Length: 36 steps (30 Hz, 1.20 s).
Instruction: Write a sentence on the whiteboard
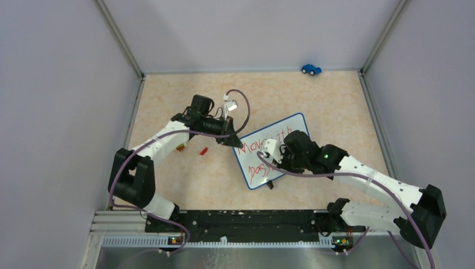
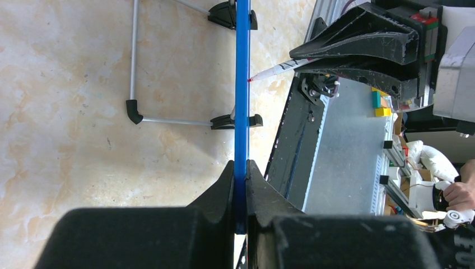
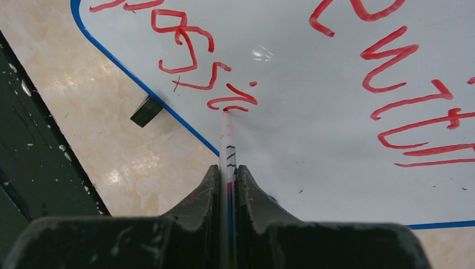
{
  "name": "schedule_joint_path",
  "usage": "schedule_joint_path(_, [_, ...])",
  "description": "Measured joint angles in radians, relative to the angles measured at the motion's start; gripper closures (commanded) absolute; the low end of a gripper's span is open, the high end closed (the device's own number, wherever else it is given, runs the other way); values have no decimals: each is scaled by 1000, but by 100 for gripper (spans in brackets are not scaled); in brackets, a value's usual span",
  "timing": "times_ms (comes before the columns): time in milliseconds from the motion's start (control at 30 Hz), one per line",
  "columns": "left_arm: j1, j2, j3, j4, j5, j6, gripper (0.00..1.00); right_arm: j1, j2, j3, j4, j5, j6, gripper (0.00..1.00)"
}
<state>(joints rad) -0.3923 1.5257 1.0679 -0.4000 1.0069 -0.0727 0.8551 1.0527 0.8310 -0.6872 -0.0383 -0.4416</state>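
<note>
Here, the left pincer (image 1: pixel 232 140) clenches the whiteboard (image 1: pixel 295 124) on the worktop (image 1: pixel 168 95) by its blue rim at nine o'clock; the right pincer (image 3: pixel 227 171) grasps a marker (image 3: pixel 226 137), tip touching the sentence (image 1: pixel 249 147) at its lower line, toward six o'clock.

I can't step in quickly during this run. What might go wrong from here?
The left gripper pinches only the thin blue rim of the whiteboard, so pressure from the marker may tilt or shift it. The right gripper writes the sentence close to that rim; a stray stroke may run off.
</note>
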Motion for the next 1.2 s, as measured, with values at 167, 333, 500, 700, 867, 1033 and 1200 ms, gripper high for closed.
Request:
schedule_joint_path(167, [0,0,0,1,2,0,100,6,5,0,-23,20,-12,100])
schedule_joint_path(333, [0,3,0,3,3,0,100,7,4,0,-32,57,-10,100])
schedule_joint_path(500, [0,4,0,4,6,-1,100,7,1,0,-32,73,-3,100])
schedule_joint_path(700, [2,4,0,5,6,-2,100,7,-1,2,-32,71,0,100])
schedule_joint_path(867, [3,4,0,5,6,-3,100,7,-2,6,-31,69,1,100])
schedule_joint_path(1033, [3,4,0,6,7,-3,100,7,-3,23,-6,64,1,100])
schedule_joint_path(1200, [4,4,0,6,7,-3,100,7,-3,34,11,56,1,100])
